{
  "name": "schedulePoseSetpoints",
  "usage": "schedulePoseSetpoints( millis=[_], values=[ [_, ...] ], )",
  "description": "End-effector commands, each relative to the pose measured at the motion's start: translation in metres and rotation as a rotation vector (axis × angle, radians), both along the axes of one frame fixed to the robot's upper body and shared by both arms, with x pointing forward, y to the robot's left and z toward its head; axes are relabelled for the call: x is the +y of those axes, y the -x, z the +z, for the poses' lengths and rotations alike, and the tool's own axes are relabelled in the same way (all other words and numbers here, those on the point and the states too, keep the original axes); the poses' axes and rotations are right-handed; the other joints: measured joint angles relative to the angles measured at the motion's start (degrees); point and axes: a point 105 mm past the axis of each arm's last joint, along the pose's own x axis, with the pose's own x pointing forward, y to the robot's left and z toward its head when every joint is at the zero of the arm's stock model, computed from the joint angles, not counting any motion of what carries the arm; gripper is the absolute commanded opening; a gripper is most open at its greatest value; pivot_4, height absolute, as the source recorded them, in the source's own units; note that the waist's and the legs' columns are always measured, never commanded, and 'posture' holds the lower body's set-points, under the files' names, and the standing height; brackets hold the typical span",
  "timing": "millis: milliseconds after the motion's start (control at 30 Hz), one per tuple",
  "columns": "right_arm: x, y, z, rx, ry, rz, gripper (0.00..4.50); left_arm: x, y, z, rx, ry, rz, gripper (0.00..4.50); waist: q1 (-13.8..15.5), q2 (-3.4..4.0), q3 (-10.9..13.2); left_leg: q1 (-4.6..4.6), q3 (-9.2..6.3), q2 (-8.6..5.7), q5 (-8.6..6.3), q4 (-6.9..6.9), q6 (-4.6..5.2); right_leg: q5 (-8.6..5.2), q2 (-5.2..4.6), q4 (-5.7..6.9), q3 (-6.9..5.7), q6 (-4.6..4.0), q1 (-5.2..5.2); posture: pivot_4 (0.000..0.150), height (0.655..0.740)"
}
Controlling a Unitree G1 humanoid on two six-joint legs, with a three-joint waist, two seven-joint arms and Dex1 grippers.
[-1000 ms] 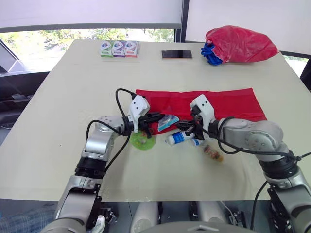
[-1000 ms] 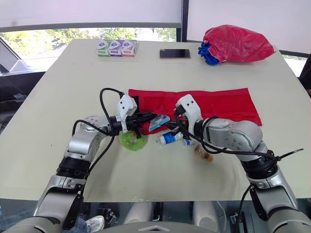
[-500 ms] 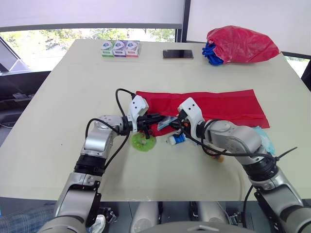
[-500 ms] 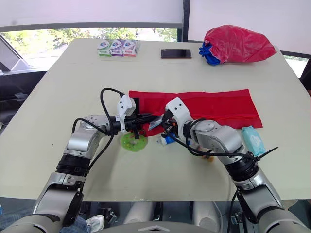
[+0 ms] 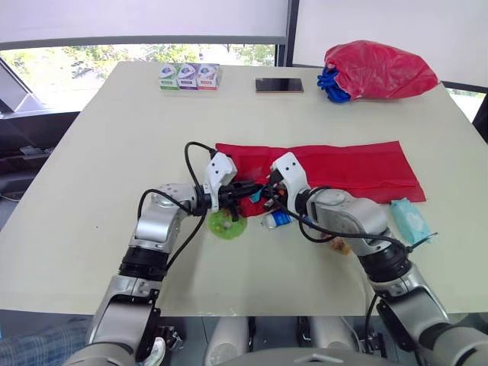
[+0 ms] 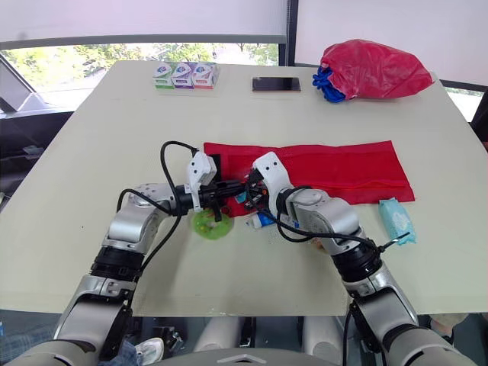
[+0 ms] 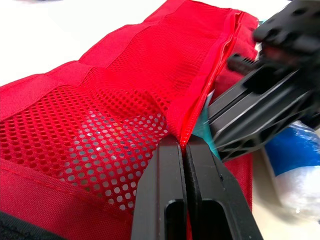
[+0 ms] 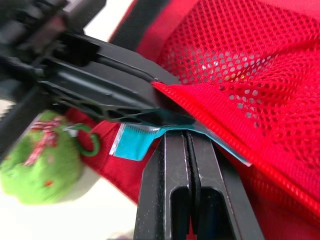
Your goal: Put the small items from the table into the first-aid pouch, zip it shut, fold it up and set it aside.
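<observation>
Pinching the mesh lip of the red pouch (image 5: 343, 164), which lies across the middle of the worktop (image 5: 91, 152), our left fingers (image 7: 169, 172) are shut tight on it and lift its left end open. Our right fingers (image 8: 172, 165) are clamped on a teal packet (image 8: 135, 142), part-way under that lip, so filling is the step in hand. Next we should push it deeper and release; the green toy (image 5: 226, 223) and small bottle (image 5: 276, 219) wait just nearer.

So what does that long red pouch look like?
The long red fabric pouch lies unrolled flat across the cream table, with see-through mesh pockets. The left pincer pinches one pocket's edge, lifting it open, while the right pincer holds a teal packet at that opening.
</observation>
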Motion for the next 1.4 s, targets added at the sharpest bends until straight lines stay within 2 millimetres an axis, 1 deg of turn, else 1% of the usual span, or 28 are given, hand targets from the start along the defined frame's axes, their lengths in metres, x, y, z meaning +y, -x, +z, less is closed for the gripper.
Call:
schedulePoseSetpoints(
  millis=[33, 133, 233, 300, 367, 667, 733, 867, 967, 1033, 1100, 1200, 1367, 1400],
  values=[
    [0.007, -0.011, 0.023, -0.082, -0.04, -0.036, 0.03, -0.015, 0.008, 0.01, -0.035, 0.023, -0.066, 0.0, -0.1, 0.0, 0.0, 0.0, 0.0, 0.0, 0.0, 0.0, 0.0, 0.0, 0.0, 0.0, 0.0, 0.0, 0.0, 0.15, 0.74],
    [0.007, -0.017, 0.021, -0.084, -0.026, -0.072, 0.03, -0.017, 0.008, 0.009, -0.033, 0.024, -0.067, 0.0, -0.1, 0.01, 0.0, 0.03, 0.0, -0.01, 0.01, 0.0, -0.02, 0.0, 0.0, 0.06, 0.0, 0.0, 0.0, 0.15, 0.74],
    [0.001, -0.025, 0.02, -0.081, -0.031, -0.142, 0.03, -0.017, 0.008, 0.008, -0.028, 0.025, -0.07, 0.0, -0.1, 0.01, 0.0, 0.04, 0.0, -0.01, 0.04, 0.0, -0.06, 0.0, 0.0, 0.08, 0.01, 0.0, 0.0, 0.15, 0.74],
    [-0.005, -0.031, 0.022, -0.088, -0.05, -0.204, 0.03, -0.017, 0.009, 0.007, -0.021, 0.027, -0.076, 0.0, -0.1, 0.01, 0.0, 0.05, -0.01, -0.02, 0.05, 0.0, -0.09, 0.0, 0.0, 0.11, 0.01, 0.0, 0.0, 0.15, 0.74],
    [-0.006, -0.034, 0.023, -0.094, -0.059, -0.237, 0.03, -0.018, 0.01, 0.007, -0.016, 0.027, -0.086, 0.0, -0.1, 0.0, 0.0, 0.05, -0.02, -0.02, 0.06, 0.0, -0.1, 0.0, 0.0, 0.11, 0.0, 0.0, 0.0, 0.15, 0.74],
    [0.01, -0.038, 0.025, -0.075, -0.098, -0.259, 0.03, -0.023, 0.011, 0.005, -0.011, 0.034, -0.098, 0.0, -0.3, 0.01, 0.0, 0.06, -0.03, -0.03, 0.07, -0.01, -0.13, 0.0, 0.01, 0.13, 0.01, 0.0, 0.0, 0.15, 0.74],
    [0.011, -0.034, 0.026, -0.072, -0.102, -0.231, 0.03, -0.019, 0.01, 0.005, -0.012, 0.029, -0.089, 0.0, -0.3, 0.01, 0.0, 0.06, -0.03, -0.03, 0.08, -0.01, -0.13, 0.0, 0.01, 0.13, 0.01, -0.01, 0.0, 0.15, 0.74],
    [0.008, -0.012, 0.028, -0.072, -0.097, -0.084, 0.03, -0.015, 0.008, 0.004, -0.013, 0.02, -0.075, 0.0, -0.1, 0.02, 0.0, 0.05, -0.05, -0.03, 0.07, -0.01, -0.13, 0.0, 0.01, 0.12, 0.01, -0.01, 0.01, 0.15, 0.74],
    [-0.004, -0.001, 0.033, -0.088, -0.109, -0.039, 0.03, -0.012, 0.008, 0.004, -0.011, 0.018, -0.071, 0.0, -0.1, 0.02, 0.0, 0.01, -0.06, -0.04, 0.07, -0.01, -0.12, 0.0, -0.01, 0.07, 0.0, -0.01, 0.0, 0.15, 0.74],
    [-0.016, 0.008, 0.038, -0.105, -0.102, 0.008, 0.03, -0.009, 0.007, 0.004, -0.009, 0.016, -0.065, 0.0, -0.1, 0.03, 0.0, 0.0, -0.06, -0.05, 0.07, -0.01, -0.12, 0.0, 0.0, 0.06, 0.01, -0.01, 0.0, 0.15, 0.74],
    [-0.028, 0.019, 0.042, -0.124, -0.097, 0.065, 0.03, -0.004, 0.006, 0.004, -0.006, 0.011, -0.057, 0.0, -0.1, 0.02, 0.0, 0.01, -0.08, -0.05, 0.06, -0.02, -0.11, -0.01, 0.0, 0.05, 0.0, 0.0, 0.0, 0.15, 0.74],
    [-0.04, 0.033, 0.045, -0.134, -0.09, 0.12, 0.03, 0.003, 0.006, 0.002, 0.002, -0.009, -0.056, 0.0, -0.1, 0.02, 0.0, 0.03, -0.09, -0.05, 0.05, -0.02, -0.09, -0.01, 0.01, 0.06, -0.02, 0.0, 0.01, 0.15, 0.74],
    [-0.063, 0.046, 0.052, -0.177, -0.133, 0.135, 0.03, 0.026, 0.003, 0.0, 0.007, -0.07, -0.046, 0.0, -0.1, 0.01, 0.0, 0.05, -0.08, -0.02, 0.05, -0.02, -0.09, -0.02, 0.04, 0.06, -0.03, 0.0, 0.02, 0.15, 0.74],
    [-0.071, 0.048, 0.055, -0.206, -0.145, 0.123, 0.03, 0.032, 0.001, 0.0, 0.004, -0.087, -0.037, 0.0, -0.1, 0.01, 0.0, 0.05, -0.08, -0.02, 0.05, -0.02, -0.09, -0.02, 0.03, 0.06, -0.02, 0.0, 0.02, 0.15, 0.74]
  ],
)
